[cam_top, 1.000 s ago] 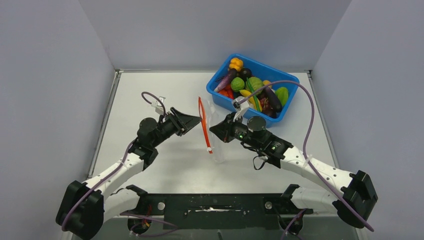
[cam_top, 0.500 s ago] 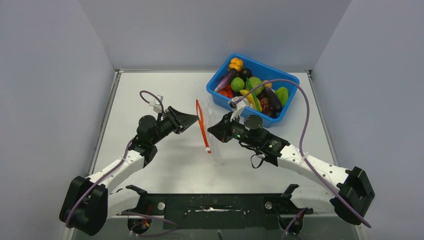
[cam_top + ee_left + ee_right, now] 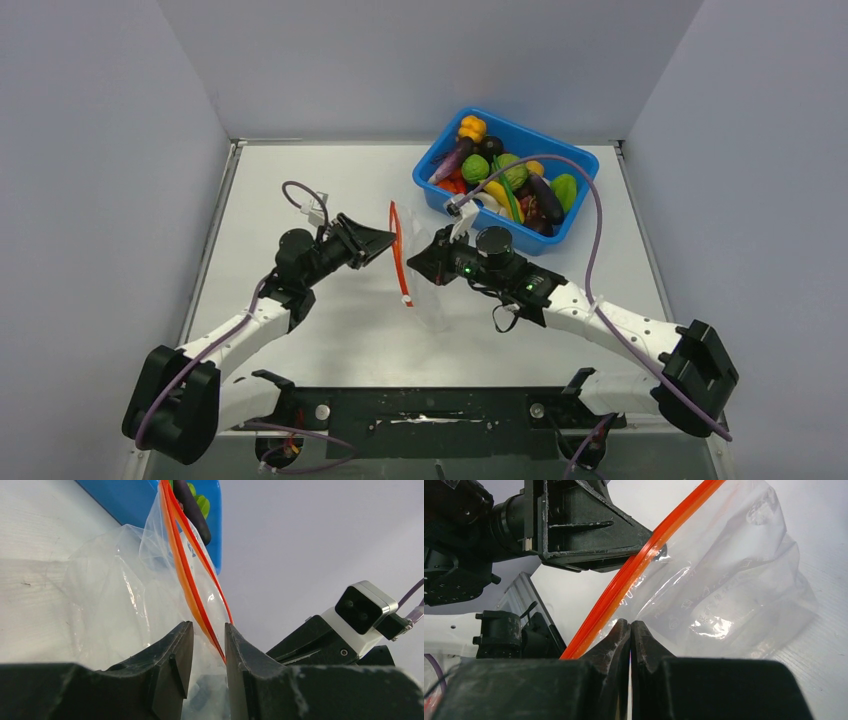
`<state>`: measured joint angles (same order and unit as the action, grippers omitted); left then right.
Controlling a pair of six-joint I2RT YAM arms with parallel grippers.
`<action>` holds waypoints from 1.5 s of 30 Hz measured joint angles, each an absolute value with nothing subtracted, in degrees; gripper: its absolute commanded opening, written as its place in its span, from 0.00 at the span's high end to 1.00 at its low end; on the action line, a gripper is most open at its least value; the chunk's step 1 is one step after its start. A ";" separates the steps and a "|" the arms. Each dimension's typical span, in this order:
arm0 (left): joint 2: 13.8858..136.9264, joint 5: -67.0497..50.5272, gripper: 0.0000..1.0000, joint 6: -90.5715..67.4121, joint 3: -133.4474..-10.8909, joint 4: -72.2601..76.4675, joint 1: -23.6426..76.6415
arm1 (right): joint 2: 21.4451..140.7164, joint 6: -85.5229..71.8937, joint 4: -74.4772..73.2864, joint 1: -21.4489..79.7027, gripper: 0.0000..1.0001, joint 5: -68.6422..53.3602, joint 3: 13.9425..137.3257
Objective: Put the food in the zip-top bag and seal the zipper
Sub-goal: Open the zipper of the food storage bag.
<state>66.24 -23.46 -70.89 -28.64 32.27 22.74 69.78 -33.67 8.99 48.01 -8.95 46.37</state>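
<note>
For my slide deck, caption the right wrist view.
Right pincer pinching the clear bag beside its orange zipper, left pincer opposite.

The zip-top bag (image 3: pixel 734 580) is clear, crinkly, glossy plastic; the fingers (image 3: pixel 167 667) matt black.

Nothing readable for you in any view. Closest thing: faint embossed print (image 3: pixel 706 611) on the bag (image 3: pixel 744 570), around 3 o'clock in the right wrist view, too blurred to make out a single character.
</note>
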 measured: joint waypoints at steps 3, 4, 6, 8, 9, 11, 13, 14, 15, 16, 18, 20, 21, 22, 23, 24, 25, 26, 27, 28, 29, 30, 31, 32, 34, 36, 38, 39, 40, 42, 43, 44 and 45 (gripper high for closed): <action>66.24 -23.44 0.74 -71.31 -28.64 32.23 22.52 | 70.72 -34.15 9.23 48.10 1.00 -9.52 46.61; 66.24 -23.42 0.76 -71.37 -28.64 32.21 22.48 | 71.02 -34.44 9.39 48.10 1.00 -9.76 46.61; 66.24 -23.42 0.78 -71.50 -28.64 32.10 22.41 | 71.55 -35.00 9.39 48.12 1.00 -10.24 46.61; 66.24 -23.42 0.86 -71.59 -28.64 31.90 22.39 | 71.92 -35.33 9.34 48.16 1.00 -10.44 46.61; 66.24 -23.44 0.91 -71.66 -28.64 31.79 22.39 | 72.01 -35.40 9.34 48.16 1.00 -10.50 46.61; 66.24 -23.44 0.97 -71.64 -28.64 31.57 22.39 | 72.03 -35.48 9.34 48.14 1.00 -10.57 46.61; 66.22 -23.42 1.00 -71.33 -28.64 31.29 22.39 | 72.03 -35.53 9.28 48.16 1.00 -10.57 46.61; 66.13 -23.40 1.00 -71.11 -28.64 31.00 22.39 | 72.03 -35.57 9.21 48.14 1.00 -10.55 46.61; 66.00 -23.24 1.00 -70.83 -28.64 30.65 22.39 | 72.03 -35.62 9.17 48.14 1.00 -10.50 46.61; 65.80 -23.11 1.00 -70.57 -28.60 30.41 22.39 | 72.03 -35.70 9.13 48.14 1.00 -10.39 46.61; 65.04 -22.52 1.00 -69.76 -28.34 29.80 22.31 | 72.03 -36.27 8.56 48.14 1.00 -9.76 46.63; 63.83 -22.11 1.00 -68.45 -28.18 28.91 22.09 | 72.05 -37.19 6.46 47.92 0.91 -8.32 47.16; 63.11 -21.87 1.00 -67.53 -28.18 28.53 21.93 | 72.16 -37.76 5.02 47.70 0.82 -7.68 47.68; 62.24 -21.52 1.00 -66.24 -28.21 28.08 21.78 | 72.44 -38.46 2.83 47.46 0.75 -6.81 48.80; 61.23 -21.26 1.00 -64.66 -28.27 27.46 21.65 | 73.01 -39.24 0.14 47.07 0.70 -5.69 50.54; 60.38 -21.04 1.00 -63.16 -28.62 26.37 21.63 | 73.23 -39.68 -0.91 46.52 0.64 -5.08 51.33; 59.44 -20.71 1.00 -61.14 -29.56 24.45 21.63 | 73.56 -40.12 -3.09 46.04 0.58 -4.14 52.82; 58.70 -20.45 1.00 -59.07 -31.07 22.28 21.65 | 73.71 -40.73 -4.84 45.69 0.53 -3.31 54.15; 58.08 -20.05 1.00 -56.95 -33.08 20.08 21.67 | 73.71 -41.19 -6.26 45.34 0.49 -2.48 55.31; 57.60 -19.66 1.00 -54.92 -35.09 18.20 21.71 | 73.63 -41.54 -7.14 45.04 0.45 -1.89 56.25; 57.12 -19.25 1.00 -52.93 -37.32 16.49 21.82 | 73.56 -41.76 -7.55 44.93 0.43 -1.45 57.01; 56.71 -18.81 1.00 -51.27 -39.22 15.18 21.91 | 73.52 -41.93 -7.62 44.93 0.42 -1.17 57.49; 56.29 -18.44 1.00 -49.69 -41.04 14.02 22.06 | 73.52 -42.15 -7.77 44.95 0.41 -0.93 58.13; 55.86 -18.13 1.00 -48.18 -42.85 12.51 22.22 | 73.52 -42.30 -7.84 44.95 0.41 -0.78 58.57; 55.48 -17.61 1.00 -46.09 -45.12 10.28 22.68 | 73.67 -42.50 -8.47 44.97 0.38 -0.54 60.05; 55.44 -16.88 1.00 -44.66 -46.63 7.86 23.29 | 73.95 -42.65 -8.88 44.97 0.35 -0.45 61.84; 55.44 -16.12 1.00 -43.70 -46.98 5.72 24.01 | 74.32 -42.92 -8.71 44.99 0.34 -0.49 63.33; 55.51 -15.55 1.00 -43.27 -46.98 4.67 24.45 | 74.56 -43.13 -8.43 45.04 0.33 -0.51 63.83; 55.66 -14.94 1.00 -42.96 -46.98 3.75 24.88 | 74.72 -43.29 -7.97 45.08 0.33 -0.54 64.03; 56.16 -13.69 1.00 -42.74 -46.85 2.79 25.67 | 75.22 -43.92 -7.07 45.21 0.34 -0.62 64.10; 56.45 -13.34 1.00 -42.76 -46.61 2.72 25.96 | 75.64 -44.16 -6.72 45.39 0.34 -0.62 64.16; 56.75 -13.06 1.00 -42.78 -46.37 2.70 26.24 | 76.23 -44.40 -6.39 45.50 0.35 -0.78 64.29; 57.12 -12.73 1.00 -42.83 -46.19 2.63 26.39 | 76.90 -44.62 -6.09 45.54 0.35 -0.97 64.38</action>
